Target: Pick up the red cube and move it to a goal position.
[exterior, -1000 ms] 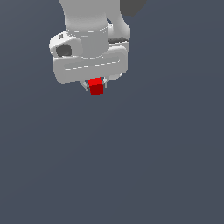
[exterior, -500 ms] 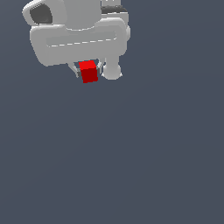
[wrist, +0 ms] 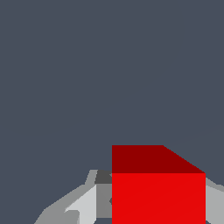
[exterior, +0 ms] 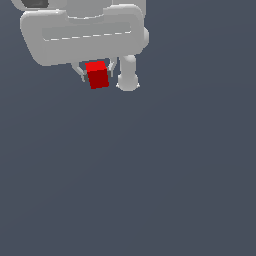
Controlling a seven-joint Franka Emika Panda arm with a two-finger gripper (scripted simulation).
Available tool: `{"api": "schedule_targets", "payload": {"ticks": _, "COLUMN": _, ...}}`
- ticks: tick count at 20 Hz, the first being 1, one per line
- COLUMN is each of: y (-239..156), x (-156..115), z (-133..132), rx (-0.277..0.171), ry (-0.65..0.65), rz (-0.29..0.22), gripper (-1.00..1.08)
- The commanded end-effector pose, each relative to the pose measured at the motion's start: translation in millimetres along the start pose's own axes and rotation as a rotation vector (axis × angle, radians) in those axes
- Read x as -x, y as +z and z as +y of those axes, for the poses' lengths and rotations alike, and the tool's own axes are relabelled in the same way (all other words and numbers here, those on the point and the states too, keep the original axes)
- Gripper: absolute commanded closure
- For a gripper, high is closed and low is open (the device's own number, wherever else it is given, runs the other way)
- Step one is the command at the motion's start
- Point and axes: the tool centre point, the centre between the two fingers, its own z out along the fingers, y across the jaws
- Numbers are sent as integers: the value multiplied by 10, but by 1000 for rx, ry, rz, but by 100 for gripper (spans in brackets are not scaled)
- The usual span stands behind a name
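Note:
The red cube (exterior: 97, 74) is a small bright red block held between the two fingers of my white gripper (exterior: 97, 76), just under the wide white hand, at the top of the exterior view and left of its middle. The gripper is shut on the cube and carries it in the air. In the wrist view the cube (wrist: 157, 188) fills the space between the grey fingers (wrist: 83, 203). No goal marker shows in either view.
A plain dark grey-blue surface (exterior: 150, 180) fills both views with nothing else on it. A white rounded part of my base shows beside the cube on the exterior view's right.
The gripper, with the red cube in it, has moved toward the exterior view's upper left and appears larger in the frame. The cube stays held between the fingers.

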Motion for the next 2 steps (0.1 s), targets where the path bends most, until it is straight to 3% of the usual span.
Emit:
{"api": "schedule_targets", "payload": {"ticks": 1, "y": -17, "x": -6, "z": 4, "rx": 0, "ry": 0, "rz": 0, "gripper": 108}}
{"api": "schedule_targets", "payload": {"ticks": 2, "y": -18, "x": -6, "z": 4, "rx": 0, "ry": 0, "rz": 0, "gripper": 108}}
